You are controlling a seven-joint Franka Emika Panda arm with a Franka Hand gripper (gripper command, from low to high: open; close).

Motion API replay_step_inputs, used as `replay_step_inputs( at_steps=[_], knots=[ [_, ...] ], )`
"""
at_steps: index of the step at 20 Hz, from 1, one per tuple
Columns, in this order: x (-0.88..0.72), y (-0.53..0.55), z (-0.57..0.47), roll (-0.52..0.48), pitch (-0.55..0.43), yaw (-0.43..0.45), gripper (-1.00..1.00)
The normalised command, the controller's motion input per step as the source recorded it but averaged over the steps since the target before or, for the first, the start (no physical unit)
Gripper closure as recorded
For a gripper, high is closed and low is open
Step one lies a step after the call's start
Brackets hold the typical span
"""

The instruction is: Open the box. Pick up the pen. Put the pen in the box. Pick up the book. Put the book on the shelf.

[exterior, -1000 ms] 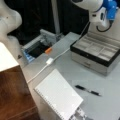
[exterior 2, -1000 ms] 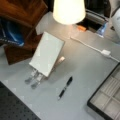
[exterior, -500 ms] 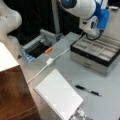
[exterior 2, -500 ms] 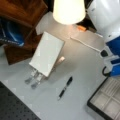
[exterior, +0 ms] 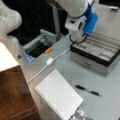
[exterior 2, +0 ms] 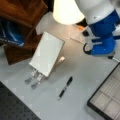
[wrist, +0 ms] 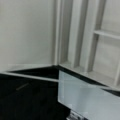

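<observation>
Counting near to far: one book [exterior: 58, 97], one pen [exterior: 88, 90], one box [exterior: 96, 53], one shelf [exterior: 13, 95], one arm, one gripper.

Book: white, plain cover, spiral binding along one long edge, lying flat on the grey table [exterior: 62, 67] at the near side, in both front views [exterior 2: 46, 53]. Untouched.

Pen: slim, black, silvery middle band, lying on the table just right of the book, apart from it, between book and box. Also seen in a front view [exterior 2: 65, 88], well clear of the arm. Not yet picked up.

White cable [exterior: 50, 61] runs past the book's far corner toward the box; small orange object [exterior: 48, 50] beyond it.

Box: lid already up, black rim, silvery-grey side, beige compartments showing. A corner of it shows in a front view [exterior 2: 106, 98]. Wrist view shows the lining [wrist: 82, 37] and raised lid close up.

Shelf: dark reddish-brown wood, cream lampshade beside it, at the left in a front view, and at the far left in a front view [exterior 2: 21, 22].

Gripper [exterior: 78, 40]: hangs over the box's far-left corner, nearest to the box, nothing seen in it. Released or clenched: cannot tell.

Versus the earlier frames: arm has moved left at the same height; book and pen unmoved.
</observation>
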Motion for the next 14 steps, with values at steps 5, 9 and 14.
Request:
replay_step_inputs(
  at_steps=[5, 9, 14],
  knots=[
    [-0.09, -0.35, -0.02, -0.438, 0.127, 0.140, -1.00],
    [-0.02, -0.18, -0.04, -0.548, 0.095, 0.149, -1.00],
    [0.14, -0.11, -0.01, -0.622, 0.062, 0.329, -1.00]
  ],
)
